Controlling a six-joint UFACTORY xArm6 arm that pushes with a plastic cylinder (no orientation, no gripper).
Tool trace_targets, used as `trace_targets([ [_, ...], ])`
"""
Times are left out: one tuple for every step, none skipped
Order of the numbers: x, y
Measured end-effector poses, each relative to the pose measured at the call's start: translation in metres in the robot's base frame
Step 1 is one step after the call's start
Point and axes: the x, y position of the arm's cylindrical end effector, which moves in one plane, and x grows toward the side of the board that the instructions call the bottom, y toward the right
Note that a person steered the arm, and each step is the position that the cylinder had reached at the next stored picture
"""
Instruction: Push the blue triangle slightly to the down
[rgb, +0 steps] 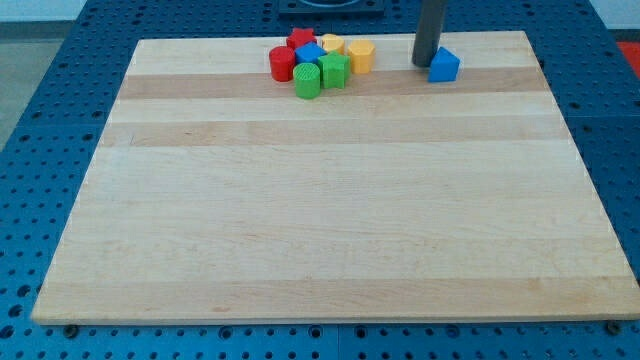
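My tip (425, 64) is sitting just left of the blue triangle (444, 66) near the board's (300, 220) top edge — no gripper fitted. Downward push is looking unstarted — triangle lying high.

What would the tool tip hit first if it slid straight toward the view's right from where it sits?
Most likely the blue triangle: my tip sits just to its left, close or touching; depth is unclear, so it might only clip it.

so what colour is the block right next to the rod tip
Blue; the triangle shows clearly in the camera view.
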Motion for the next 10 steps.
trace_targets([
  [0.038,0.002],
  [0.017,-0.008],
  [-0.063,-0.026],
  [-0.063,0.020],
  [-0.029,0.026],
  [-0.009,0.011],
  [0.025,0.001],
  [0.046,0.018],
  [0.050,0.022],
  [0.016,0.010],
])
